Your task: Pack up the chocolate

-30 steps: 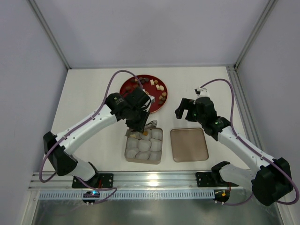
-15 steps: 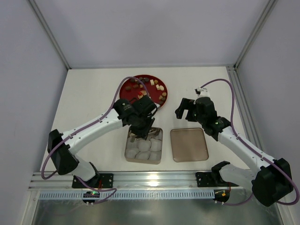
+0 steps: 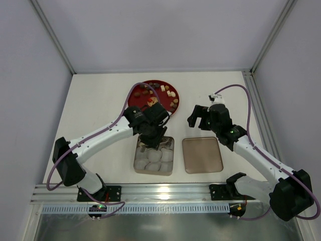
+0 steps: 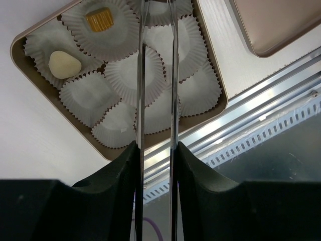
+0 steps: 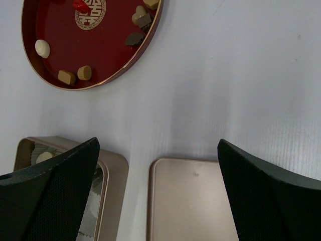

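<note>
— two tiny chocolate pieces (image 4: 62, 64) are sitting in the white paper cups (image 4: 134, 75) of the square gold tin (image 5: 116, 191); most are lying on the round red plate (image 5: 100, 50).
— left gripper (image 4: 157, 10) jaws are hovering narrow over the tin, tips cropped, so i cannot tell their load. right gripper (image 5: 158, 145) jaws are gaping wide, empty, near the flat gold lid (image 5: 190, 201), blocking nothing.

Top cam overhead; wrist cams close, sharing tray (image 5: 114, 175).

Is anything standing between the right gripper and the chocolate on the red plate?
Nothing visible does. In the right wrist view, only bare table lies between the right gripper and the red plate, where the chocolate sits uncovered.
</note>
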### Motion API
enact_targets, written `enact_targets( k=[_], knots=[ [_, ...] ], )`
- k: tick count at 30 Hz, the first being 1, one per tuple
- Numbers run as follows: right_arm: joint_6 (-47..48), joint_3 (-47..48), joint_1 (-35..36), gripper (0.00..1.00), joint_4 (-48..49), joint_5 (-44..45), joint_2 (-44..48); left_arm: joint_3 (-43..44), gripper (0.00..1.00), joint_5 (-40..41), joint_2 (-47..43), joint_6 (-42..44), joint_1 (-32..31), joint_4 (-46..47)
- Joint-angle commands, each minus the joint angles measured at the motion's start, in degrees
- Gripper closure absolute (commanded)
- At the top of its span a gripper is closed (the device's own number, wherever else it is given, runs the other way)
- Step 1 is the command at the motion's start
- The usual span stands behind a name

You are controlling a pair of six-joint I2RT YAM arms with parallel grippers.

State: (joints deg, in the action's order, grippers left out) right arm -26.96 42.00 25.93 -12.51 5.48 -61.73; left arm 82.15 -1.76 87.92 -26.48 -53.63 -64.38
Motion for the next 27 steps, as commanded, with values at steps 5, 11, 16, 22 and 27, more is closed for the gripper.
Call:
enact_targets(
  k=[5,11,16,22,27],
  knots=[
    [0.2,0.0,0.3,0.01,0.8,1.3,1.2,0.9,0.62,1.2,0.1,0.3,-0.4,0.8],
    [0.2,0.4,0.3,0.0,0.8,1.2,1.1,2.4,0.61,1.2,0.0,0.6,-0.3,-0.3],
    [0.3,0.6,0.3,0.0,0.7,1.4,1.1,4.9,0.61,1.2,-0.5,1.4,-0.3,-1.7],
    [0.4,1.0,0.3,0.0,0.6,1.1,0.7,10.0,0.61,3.1,-0.9,2.1,0.5,-3.8],
    [0.5,1.2,0.3,0.0,0.9,0.9,0.3,11.4,0.61,3.3,-0.7,2.9,4.4,-4.5]
  ],
)
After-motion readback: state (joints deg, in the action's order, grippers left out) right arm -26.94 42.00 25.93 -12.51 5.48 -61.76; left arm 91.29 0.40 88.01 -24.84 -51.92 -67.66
